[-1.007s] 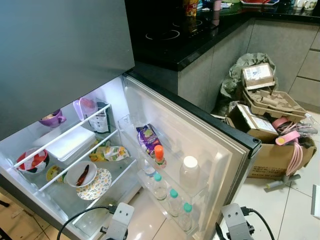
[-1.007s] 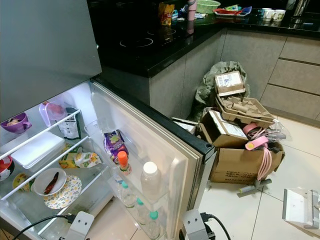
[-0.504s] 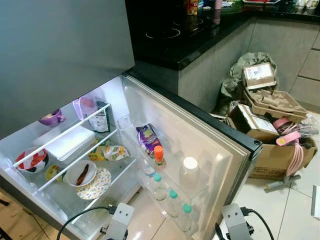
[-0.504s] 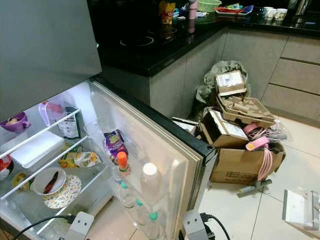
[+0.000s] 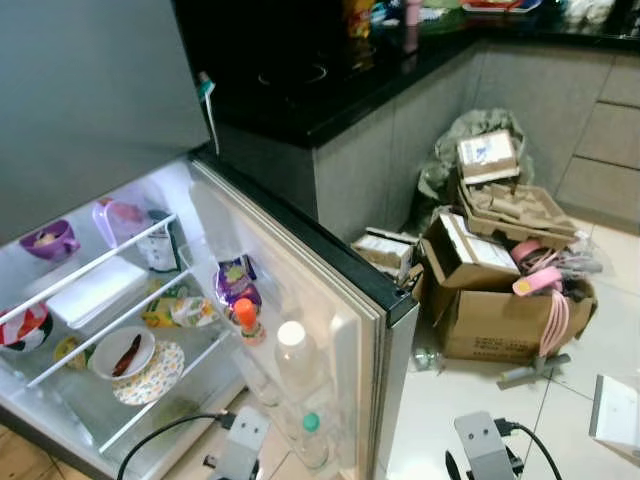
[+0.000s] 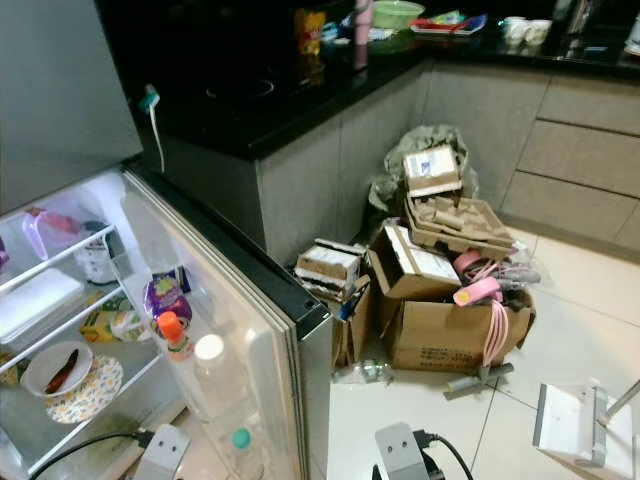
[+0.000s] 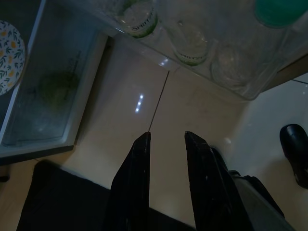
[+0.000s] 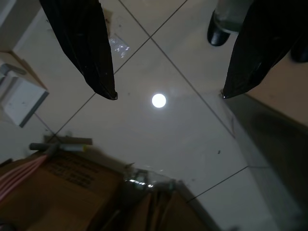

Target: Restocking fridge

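Note:
The fridge stands open at the left, its door (image 5: 300, 260) swung out toward me. On the door shelf I see an orange-capped bottle (image 5: 245, 318), a white-capped bottle (image 5: 291, 350), a green-capped bottle (image 5: 310, 435) and a purple packet (image 5: 236, 285). The inner shelves carry a purple bowl (image 5: 48, 240), a white box (image 5: 95, 290) and a small bowl on a patterned plate (image 5: 122, 352). My left gripper (image 7: 167, 134) hangs over the floor below the door bottles, fingers nearly together and holding nothing. My right gripper (image 8: 168, 95) hangs wide open over the tiles.
Cardboard boxes (image 5: 500, 310) with egg trays (image 5: 515, 205) and pink tubing are piled on the floor to the right. A black countertop (image 5: 330, 80) runs behind the fridge door. A white object (image 5: 615, 410) lies at the far right. A plastic bottle (image 5: 430, 358) lies by the boxes.
The whole picture has shifted left, so the camera has turned right. The fridge door now appears more edge-on. Both arms hang as before.

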Motion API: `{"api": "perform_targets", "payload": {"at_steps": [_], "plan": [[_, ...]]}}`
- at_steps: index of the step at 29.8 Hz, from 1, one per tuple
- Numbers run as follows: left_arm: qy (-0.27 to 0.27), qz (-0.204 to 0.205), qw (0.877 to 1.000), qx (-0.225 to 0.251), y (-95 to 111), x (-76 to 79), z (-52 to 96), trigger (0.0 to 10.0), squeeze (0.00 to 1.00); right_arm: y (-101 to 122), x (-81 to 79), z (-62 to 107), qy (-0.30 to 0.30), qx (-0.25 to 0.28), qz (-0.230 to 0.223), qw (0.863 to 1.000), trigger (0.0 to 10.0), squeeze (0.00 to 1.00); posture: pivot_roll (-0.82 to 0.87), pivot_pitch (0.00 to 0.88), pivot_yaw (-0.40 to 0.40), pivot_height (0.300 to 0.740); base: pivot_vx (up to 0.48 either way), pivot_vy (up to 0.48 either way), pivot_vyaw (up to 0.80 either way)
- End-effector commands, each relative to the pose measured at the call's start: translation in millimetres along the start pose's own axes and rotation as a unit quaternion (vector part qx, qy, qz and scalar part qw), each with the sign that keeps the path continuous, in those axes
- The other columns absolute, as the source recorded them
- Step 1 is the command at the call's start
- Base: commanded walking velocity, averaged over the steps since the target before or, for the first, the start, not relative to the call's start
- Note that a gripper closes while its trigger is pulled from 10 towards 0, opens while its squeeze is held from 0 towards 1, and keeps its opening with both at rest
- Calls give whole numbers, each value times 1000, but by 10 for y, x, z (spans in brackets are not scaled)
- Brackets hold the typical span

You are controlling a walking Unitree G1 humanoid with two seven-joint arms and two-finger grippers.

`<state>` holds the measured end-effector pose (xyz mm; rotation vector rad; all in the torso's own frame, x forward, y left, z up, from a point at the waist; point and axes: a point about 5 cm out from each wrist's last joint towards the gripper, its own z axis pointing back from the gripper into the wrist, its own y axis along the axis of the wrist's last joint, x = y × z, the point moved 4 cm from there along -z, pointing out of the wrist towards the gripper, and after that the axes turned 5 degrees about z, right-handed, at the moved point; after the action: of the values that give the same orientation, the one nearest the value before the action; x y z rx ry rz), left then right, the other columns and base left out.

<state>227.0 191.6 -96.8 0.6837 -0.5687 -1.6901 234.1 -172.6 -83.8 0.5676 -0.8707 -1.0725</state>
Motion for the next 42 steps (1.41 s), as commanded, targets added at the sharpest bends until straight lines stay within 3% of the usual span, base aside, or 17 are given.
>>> {"api": "perform_targets", "payload": {"at_steps": [1, 12, 15, 17, 18, 19, 26, 30, 37, 42], "plan": [[4, -2, 1000, -17, -97, -33, 22, 10000, 0, -16, -61, 6, 9, -6, -1, 1000, 10000, 0, -141, 53, 35, 740, 0, 0, 0], [19, -2, 999, -33, -183, -97, 46, 10000, 0, 82, 49, -28, -9, 16, -12, 1000, 10000, 0, -143, 57, 40, 740, 0, 0, 0], [58, -6, 997, -55, -273, -303, 86, 10000, 0, 231, 190, -83, -27, 42, -11, 999, 10000, 0, -138, 61, 48, 740, 0, 0, 0], [66, -6, 996, -61, -301, -362, 103, 10000, 0, 280, 225, -98, -31, 51, -11, 998, 10000, 0, -136, 62, 50, 740, 0, 0, 0], [89, -13, 993, -78, -398, -545, 168, 10000, 0, 438, 304, -145, -37, 76, -14, 996, 10000, 0, -132, 66, 60, 740, 0, 0, 0], [96, -13, 992, -82, -428, -613, 195, 10000, 0, 502, 329, -163, -38, 86, -15, 995, 10000, 0, -132, 66, 60, 740, 0, 0, 0], [134, 3, 988, -75, -469, -938, 310, 10000, 0, 835, 294, -240, -11, 134, -19, 991, 10000, 0, -124, 67, 65, 740, 0, 0, 0], [115, 0, 991, -63, -442, -892, 300, 10000, 0, 886, 190, -251, 9, 138, -22, 990, 10000, 0, -119, 62, 63, 740, 0, 0, 0], [49, -36, 993, -98, -621, -567, 290, 10000, 0, 895, 43, -224, 42, 148, -30, 988, 10000, 0, -125, 56, 66, 740, 0, 0, 0], [48, -45, 990, -125, -769, -566, 349, 10000, 0, 1100, -109, -201, 95, 190, -19, 977, 10000, 0, -128, 55, 66, 740, 0, 0, 0]]}}
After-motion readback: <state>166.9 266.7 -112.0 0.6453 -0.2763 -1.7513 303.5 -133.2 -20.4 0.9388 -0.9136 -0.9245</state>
